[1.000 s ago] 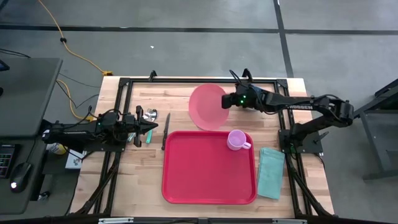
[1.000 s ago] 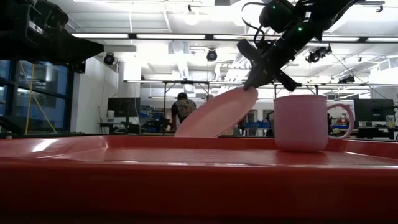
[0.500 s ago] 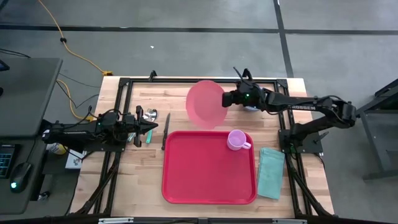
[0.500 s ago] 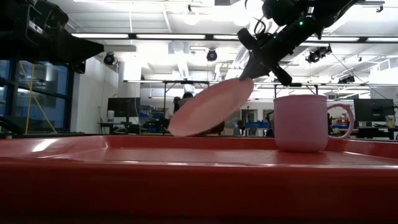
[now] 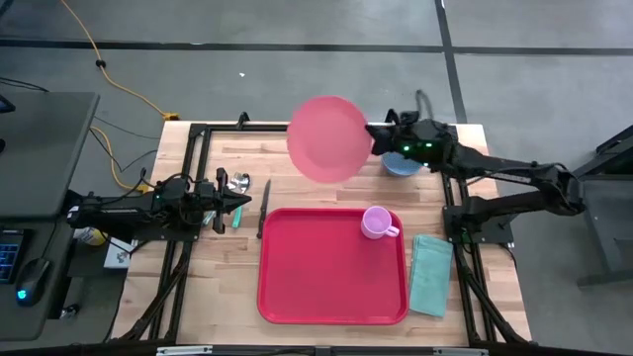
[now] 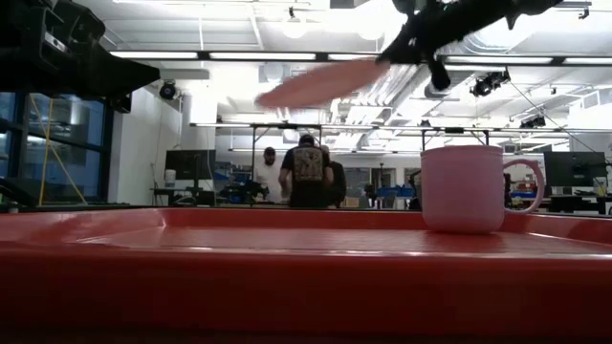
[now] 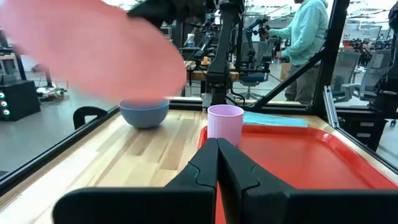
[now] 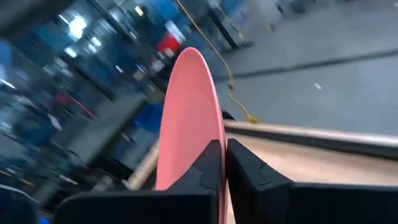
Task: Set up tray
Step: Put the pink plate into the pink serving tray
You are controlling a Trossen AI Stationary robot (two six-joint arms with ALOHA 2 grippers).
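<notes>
The round pink plate (image 5: 329, 138) is in the air above the table's far middle, held at its right side by my right gripper (image 5: 374, 139). In the low view the plate (image 6: 320, 84) hangs high, below my right gripper (image 6: 413, 43). The red tray (image 5: 333, 265) lies flat on the near middle of the table, with a pink mug (image 5: 376, 222) standing in its far right corner. My left gripper (image 5: 242, 202) is shut and empty, waiting above the left side of the table, its closed fingers (image 7: 217, 149) pointing at the mug (image 7: 225, 121). My right gripper pinches the plate's rim (image 8: 210, 134) on its right side between the two fingers, which come almost level from the table's right. The plate (image 8: 186, 106) shows edge-on between them. It is lifted clear of the table, nearly flat, with its free left end (image 6: 273, 96) a little lower.
A blue bowl (image 5: 401, 164) stands on the far right of the table beneath my right arm. A folded teal cloth (image 5: 430, 274) lies right of the tray. A knife (image 5: 264, 208) and other cutlery (image 5: 235, 182) lie left of the tray. People stand in the room beyond.
My right gripper has risen and drawn a little toward the table's right, lifting the plate with it. The plate was steeply tilted with its left edge low near the table. It now hangs clear and almost level. The blue bowl has come into sight under the arm.
</notes>
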